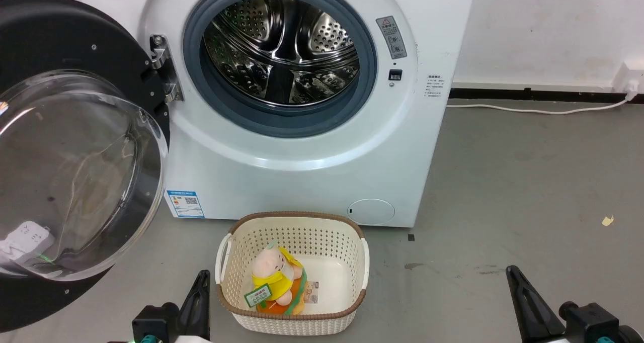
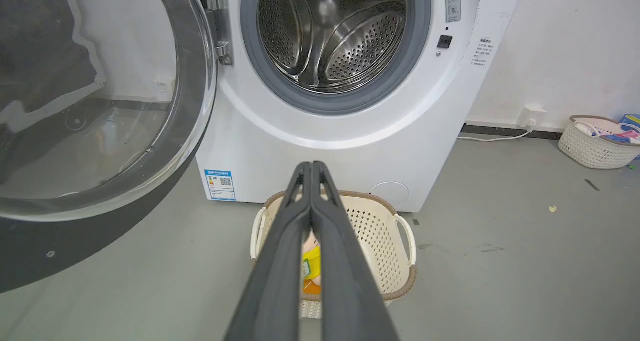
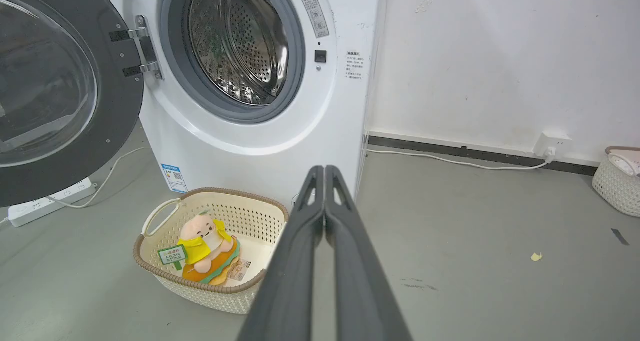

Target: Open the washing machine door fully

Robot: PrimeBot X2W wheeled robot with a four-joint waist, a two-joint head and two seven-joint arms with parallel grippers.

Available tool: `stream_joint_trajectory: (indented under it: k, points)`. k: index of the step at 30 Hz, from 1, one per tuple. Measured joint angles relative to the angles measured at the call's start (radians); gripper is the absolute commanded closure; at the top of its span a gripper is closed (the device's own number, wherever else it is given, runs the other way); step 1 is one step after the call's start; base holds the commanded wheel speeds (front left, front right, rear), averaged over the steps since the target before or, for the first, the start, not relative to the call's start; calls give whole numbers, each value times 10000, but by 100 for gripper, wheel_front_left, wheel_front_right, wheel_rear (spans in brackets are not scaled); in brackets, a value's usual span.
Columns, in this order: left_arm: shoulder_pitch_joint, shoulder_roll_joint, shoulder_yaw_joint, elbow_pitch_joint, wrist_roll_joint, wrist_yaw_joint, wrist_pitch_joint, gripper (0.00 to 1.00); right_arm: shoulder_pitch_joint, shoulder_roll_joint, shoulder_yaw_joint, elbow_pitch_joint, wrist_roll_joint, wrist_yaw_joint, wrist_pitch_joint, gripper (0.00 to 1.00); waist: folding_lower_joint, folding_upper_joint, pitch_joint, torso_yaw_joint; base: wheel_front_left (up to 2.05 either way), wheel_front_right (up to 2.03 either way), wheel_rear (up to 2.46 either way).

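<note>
The big round shiny black door with a clear glass bowl [image 1: 75, 162] hangs up and left of the left tool [image 2: 311, 170], swung wide on its upright metal hinge [image 1: 162, 69]; maybe fully, hard to tell. That tool is nearer, fingers pressed together, empty. The big white washing machine [image 1: 302, 182] stands ahead. The right tool [image 3: 325, 171], pinched closed and empty too, is well apart from the door.

Washing machine [image 1: 282, 187] labels [image 1: 185, 203]: print illegible.

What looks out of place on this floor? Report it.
A yellow scrap lies loose on the floor right of the machine, and a power strip lies on the floor by the open door. Nothing spilled or broken.
</note>
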Motion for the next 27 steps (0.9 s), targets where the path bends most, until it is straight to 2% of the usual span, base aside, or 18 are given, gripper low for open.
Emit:
stream_joint_trajectory:
  k: [27]
  points:
    - [-156,-198,240,-476,527,-12,543,100,-256,0,151,-165,-17,-2,552,100,0,0,168,-127,0,0,0]
